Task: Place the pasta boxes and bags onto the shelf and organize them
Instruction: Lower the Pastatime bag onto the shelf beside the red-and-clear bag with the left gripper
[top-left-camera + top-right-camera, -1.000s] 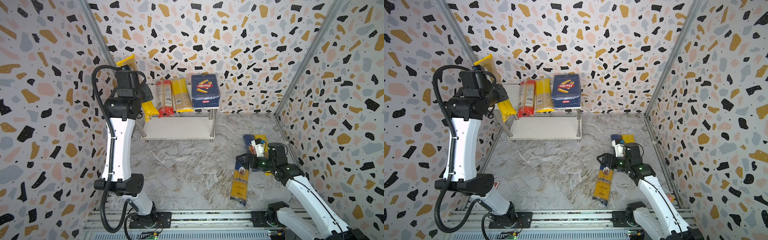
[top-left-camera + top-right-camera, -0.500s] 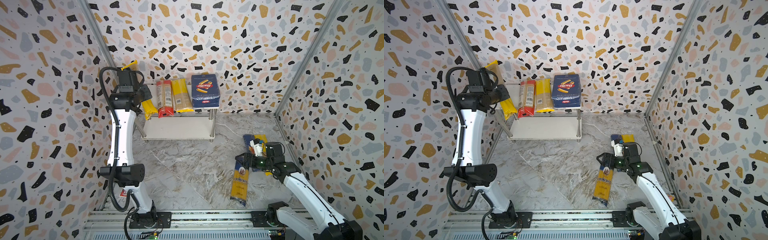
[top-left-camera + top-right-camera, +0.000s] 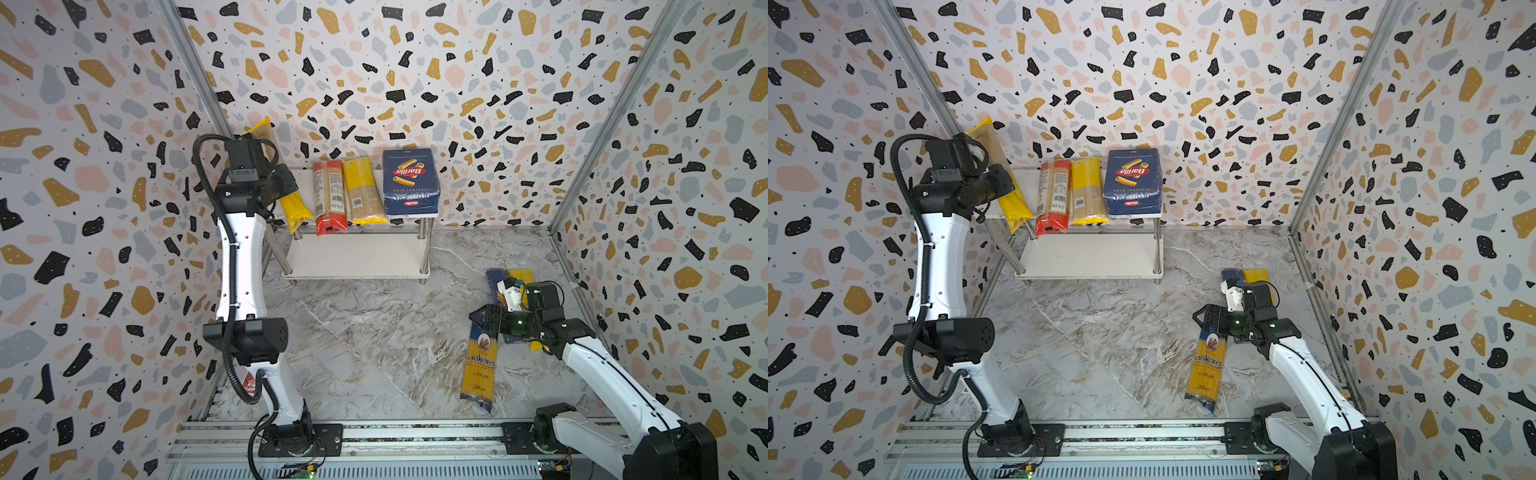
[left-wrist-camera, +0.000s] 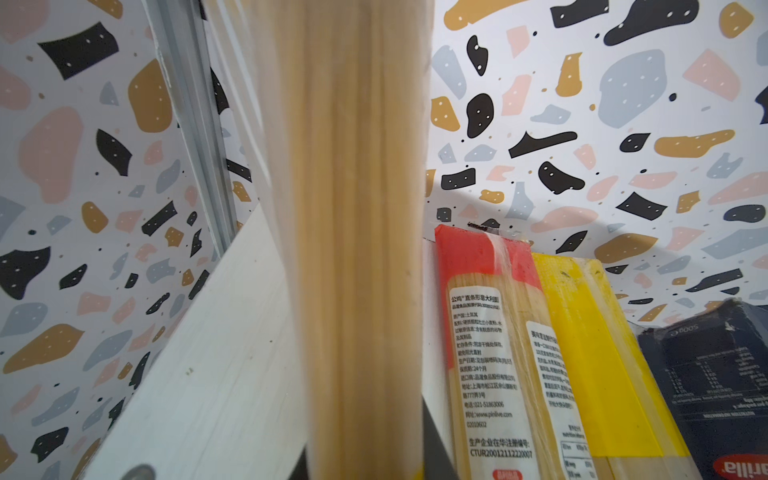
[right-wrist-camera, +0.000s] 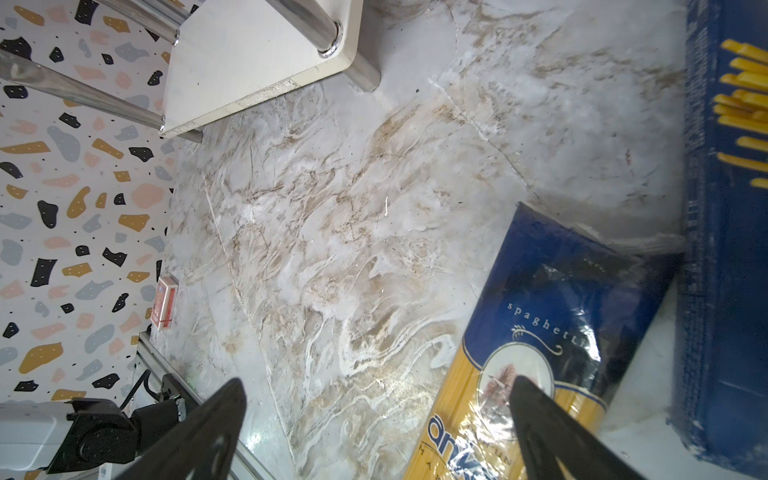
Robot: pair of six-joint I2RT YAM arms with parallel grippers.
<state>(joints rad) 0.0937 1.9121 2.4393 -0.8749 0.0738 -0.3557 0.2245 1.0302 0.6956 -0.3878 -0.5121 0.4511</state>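
- At the left end of the white two-tier chrome-posted shelf [image 3: 357,257], the left pincer [image 3: 284,183] pinches a slanted yellow-ended clear spaghetti bag [image 3: 296,208] over the top board.
- On that board a red-ended clear spaghetti bag [image 3: 330,195], a second yellow-ended bag [image 3: 361,191] and a wide dark blue Barilla rigatoni box [image 3: 409,183] lie side by side.
- Low over the grey marble surface [image 3: 374,332], the right pincer [image 5: 376,382] is spread wide, one finger above the blue-and-yellow "ankara" spaghetti bag [image 3: 478,365].
- A long dark blue spaghetti box [image 5: 727,249] lies just beside that bag, with a third yellow-ended bag [image 3: 521,276] alongside.
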